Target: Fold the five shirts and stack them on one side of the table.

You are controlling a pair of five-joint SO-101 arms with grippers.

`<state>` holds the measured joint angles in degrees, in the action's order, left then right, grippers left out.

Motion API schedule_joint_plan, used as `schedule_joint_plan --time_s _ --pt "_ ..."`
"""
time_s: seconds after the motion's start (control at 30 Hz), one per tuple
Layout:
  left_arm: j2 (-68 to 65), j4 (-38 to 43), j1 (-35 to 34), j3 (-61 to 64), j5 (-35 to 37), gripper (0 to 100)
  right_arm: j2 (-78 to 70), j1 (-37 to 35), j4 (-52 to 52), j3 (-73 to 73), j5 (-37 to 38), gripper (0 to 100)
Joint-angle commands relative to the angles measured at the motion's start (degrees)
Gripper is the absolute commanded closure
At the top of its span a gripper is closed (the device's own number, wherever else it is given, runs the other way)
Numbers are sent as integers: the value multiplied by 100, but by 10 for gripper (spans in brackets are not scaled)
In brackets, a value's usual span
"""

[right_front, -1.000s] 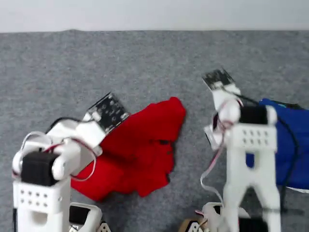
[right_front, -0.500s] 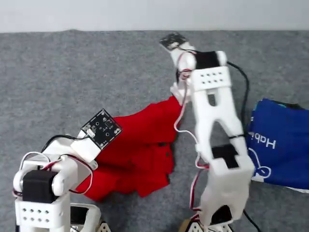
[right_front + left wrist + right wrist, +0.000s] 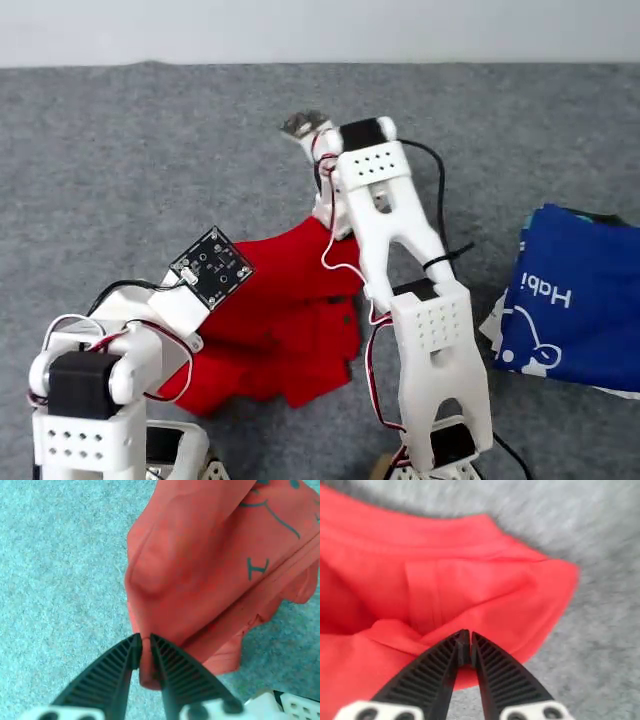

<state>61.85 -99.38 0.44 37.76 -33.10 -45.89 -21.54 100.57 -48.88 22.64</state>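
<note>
A crumpled red shirt (image 3: 290,320) lies in the middle of the grey table (image 3: 150,150). My left gripper (image 3: 143,649) is shut on the shirt's near-left edge, a fold of red cloth (image 3: 200,570) pinched between its tips. The left arm (image 3: 90,370) stands at the front left. My right arm (image 3: 400,240) stretches from the front over the shirt to its far corner. There my right gripper (image 3: 465,641) is shut, its tips down at the red hem (image 3: 485,590). A folded blue shirt (image 3: 575,300) with white print lies at the right.
Open grey tabletop runs along the back and the far left. The table's far edge meets a pale wall (image 3: 320,30). White and red cables (image 3: 345,270) hang from the right arm over the red shirt.
My right arm has swung from beside the blue shirt leftward to the red shirt's far corner. The left arm drew back slightly, then stayed.
</note>
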Motion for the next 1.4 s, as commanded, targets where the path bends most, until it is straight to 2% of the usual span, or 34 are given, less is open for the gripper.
schedule_joint_plan --time_s 0.0,0.17,0.33,0.4,0.57,0.67,0.83,1.07,1.37 --pt "53 -88 -35 -57 -79 995 163 -40 251 -44 -35 989" --pt "53 -44 -35 -57 -79 995 769 -66 251 949 -18 989" --pt "53 -18 -35 -57 -70 995 1710 -189 233 2585 466 989" --pt "53 -18 -35 -57 -70 995 1938 -251 215 2725 510 987" --pt "53 -18 -35 -48 -70 995 1947 -268 13 2022 501 983" --pt "53 -18 -35 -48 -70 995 1798 -312 -198 1591 413 924" --pt "53 -35 -35 -48 -70 995 1385 -646 -532 1108 -316 824" --pt "53 -44 -35 -48 -70 995 576 -1086 -646 677 -457 822" --pt "53 -44 -35 -22 -70 995 -224 -1068 -725 545 -527 823"
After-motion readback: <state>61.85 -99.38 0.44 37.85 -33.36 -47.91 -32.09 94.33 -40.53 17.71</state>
